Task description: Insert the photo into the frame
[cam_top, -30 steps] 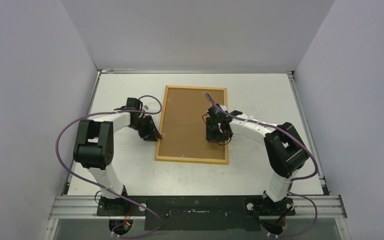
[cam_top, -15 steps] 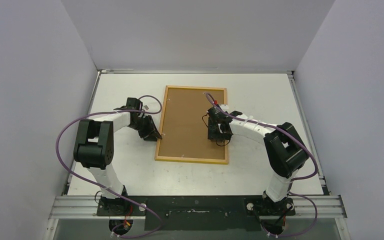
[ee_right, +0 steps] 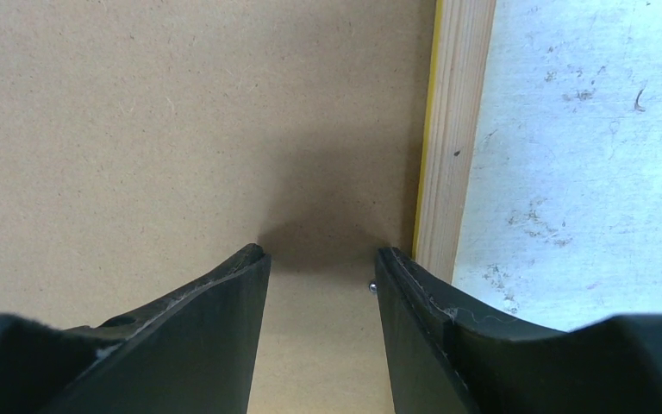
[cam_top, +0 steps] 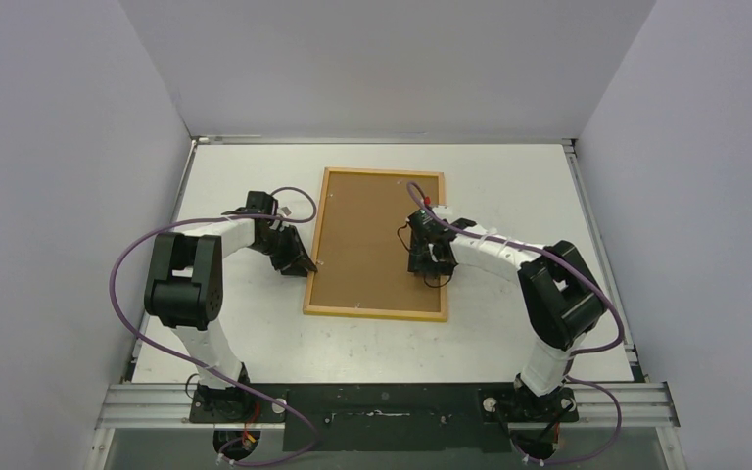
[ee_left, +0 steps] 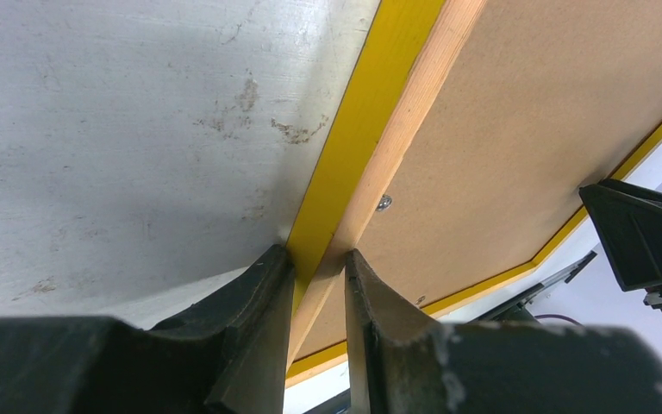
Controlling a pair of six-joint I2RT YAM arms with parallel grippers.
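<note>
You can read no text, label, brand, number or sign in any of the three views. The frame, the brown backing board and the table carry no writing that you could make out.

A high camera at the near edge looks down on the whole white surface; each wrist camera stares close-up at opposite edges of the same yellow-bordered wooden picture frame.
</note>
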